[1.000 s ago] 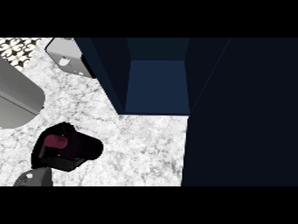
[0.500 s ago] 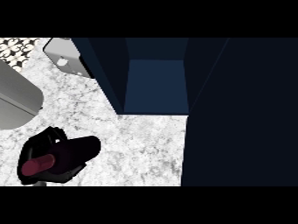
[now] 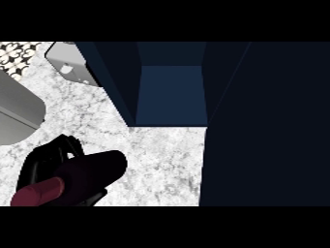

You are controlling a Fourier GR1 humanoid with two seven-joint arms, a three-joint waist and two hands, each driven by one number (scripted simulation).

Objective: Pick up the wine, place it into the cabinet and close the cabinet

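The wine bottle (image 3: 89,173) is dark, with a maroon end at the lower left, and lies tilted above the marble counter (image 3: 160,160) in the lower left of the head view. My left hand (image 3: 44,159) is curled round it from the left. The dark blue cabinet (image 3: 171,92) stands open straight ahead, up and to the right of the bottle. Its door (image 3: 275,126) is swung out and fills the right side. My right hand does not show.
A pale grey box-like object (image 3: 71,63) sits at the back left beside the cabinet's left wall. Patterned tiles (image 3: 7,55) fill the top left corner. Bare marble lies between the bottle and the cabinet's opening.
The bottle in my left hand has moved toward the lower left, looks larger, and has tipped, its maroon end now pointing down-left. The cabinet has not moved.
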